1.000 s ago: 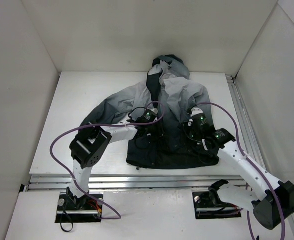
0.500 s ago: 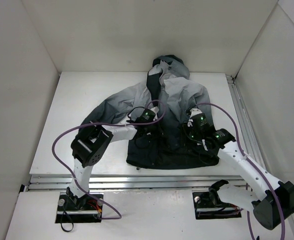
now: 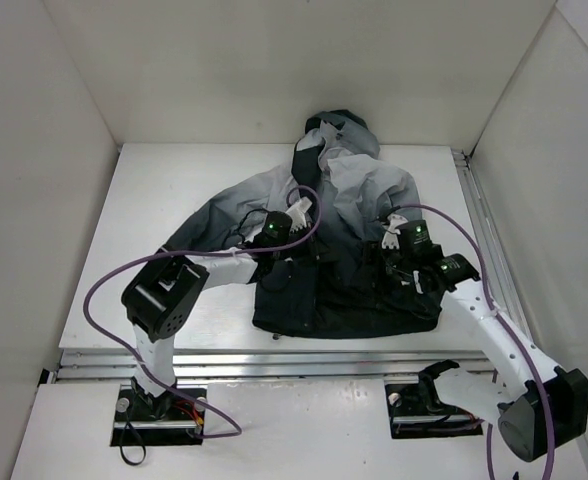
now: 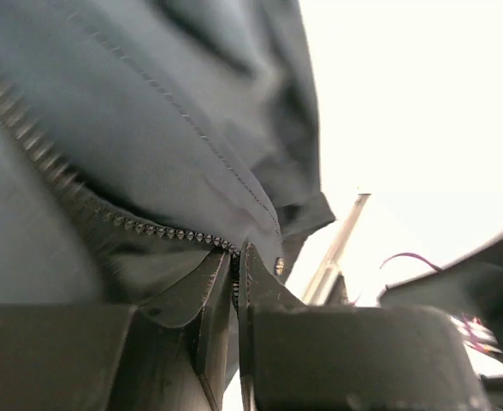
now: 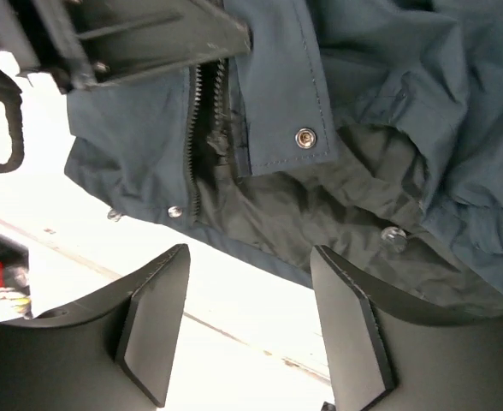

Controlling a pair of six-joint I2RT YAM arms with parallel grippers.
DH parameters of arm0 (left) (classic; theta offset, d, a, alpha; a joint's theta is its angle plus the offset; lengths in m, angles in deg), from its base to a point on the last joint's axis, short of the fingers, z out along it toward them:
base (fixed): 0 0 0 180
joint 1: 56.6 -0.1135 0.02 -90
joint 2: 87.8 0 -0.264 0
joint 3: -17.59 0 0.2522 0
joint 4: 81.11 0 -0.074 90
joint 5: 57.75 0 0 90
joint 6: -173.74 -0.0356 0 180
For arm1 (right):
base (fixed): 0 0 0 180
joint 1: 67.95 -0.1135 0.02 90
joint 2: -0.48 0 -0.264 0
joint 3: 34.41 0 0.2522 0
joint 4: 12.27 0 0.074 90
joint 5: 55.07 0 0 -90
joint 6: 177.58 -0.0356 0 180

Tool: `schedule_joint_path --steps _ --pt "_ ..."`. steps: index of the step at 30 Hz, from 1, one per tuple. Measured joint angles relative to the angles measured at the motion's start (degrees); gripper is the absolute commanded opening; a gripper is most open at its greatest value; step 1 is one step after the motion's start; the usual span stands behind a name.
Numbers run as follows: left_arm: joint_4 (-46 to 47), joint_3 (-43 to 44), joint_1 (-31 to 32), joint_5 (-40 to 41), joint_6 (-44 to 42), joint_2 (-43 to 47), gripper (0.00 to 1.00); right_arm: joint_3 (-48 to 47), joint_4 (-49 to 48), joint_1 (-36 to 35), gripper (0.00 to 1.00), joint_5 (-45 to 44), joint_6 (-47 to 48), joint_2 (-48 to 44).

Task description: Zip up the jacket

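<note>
Grey fading to charcoal: logging the jacket (image 3: 344, 220) as lying spread on the table (image 3: 154, 190), hood toward the far wall, hem toward the arm bases. Seeing the left hand (image 4: 237, 265) clamped on the front edge right beside the zipper teeth (image 4: 162, 229), fingers pressed together with fabric between them; reading this as lifting and tensioning one side of the track so the teeth run straight. Finding the right hand (image 5: 251, 317) hovering over the hem, fingers wide apart and holding nothing, with the lower zipper end (image 5: 202, 111) and a snap (image 5: 304, 137) below; judging this as lining up to pin the bottom while the other side pulls. Failing to make out the slider for certain; treating track engagement as unconfirmed.
</note>
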Motion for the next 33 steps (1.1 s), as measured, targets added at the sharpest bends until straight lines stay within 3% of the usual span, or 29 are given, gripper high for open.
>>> schedule_joint_path --steps 6,15,33 --pt "7.6 0.0 -1.2 -4.9 0.0 2.7 0.0 0.0 -2.1 4.3 0.62 7.6 0.2 0.1" --pt "11.9 0.0 -2.8 -10.1 -0.4 3.3 0.0 4.9 -10.4 10.1 0.68 19.6 -1.1 0.1" --pt "11.5 0.3 -2.8 -15.7 -5.5 4.3 0.0 10.7 -23.2 13.6 0.72 28.3 -6.1 0.7"
